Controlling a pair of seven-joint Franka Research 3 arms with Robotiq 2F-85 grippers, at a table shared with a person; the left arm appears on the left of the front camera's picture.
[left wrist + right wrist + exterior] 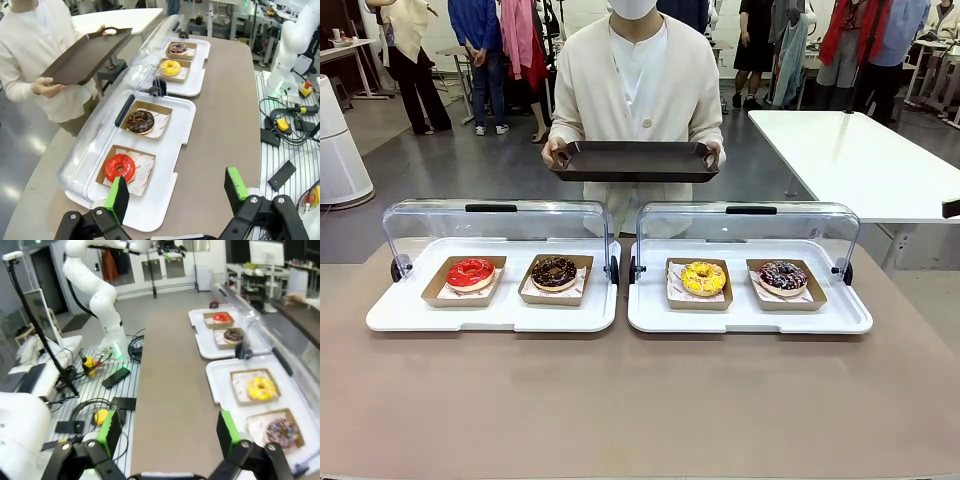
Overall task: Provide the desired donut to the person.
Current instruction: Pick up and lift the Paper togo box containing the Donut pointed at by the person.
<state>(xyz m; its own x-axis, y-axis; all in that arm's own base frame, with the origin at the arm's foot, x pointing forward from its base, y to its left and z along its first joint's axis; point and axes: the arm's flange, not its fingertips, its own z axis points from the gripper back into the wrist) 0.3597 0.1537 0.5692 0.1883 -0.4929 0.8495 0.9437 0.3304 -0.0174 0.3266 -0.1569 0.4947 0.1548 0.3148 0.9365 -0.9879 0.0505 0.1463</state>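
Note:
Four donuts sit in brown paper trays on two white display trays with raised clear lids. On the left tray [400, 318] lie a red-iced donut [470, 272] [120, 167] [222, 317] and a chocolate donut [554, 272] [140, 121] [233, 335]. The right tray [840, 322] carries a yellow donut [704, 278] [170, 67] [261, 388] and a sprinkled dark donut [782, 276] [178, 48] [282, 431]. The person [636, 90] [35, 60] stands across the table holding a dark serving tray [634, 160] [85, 56] in both hands. My left gripper [176, 192] hangs open above the table's near side. My right gripper [167, 432] is open too, holding nothing.
The brown tabletop [640, 400] lies bare in front of the display trays. The clear lids [495, 225] [748, 228] stand tilted back behind the donuts. A white table [860, 160] stands at the back right. Cables and controllers [290, 125] lie on the slatted bench beside the table.

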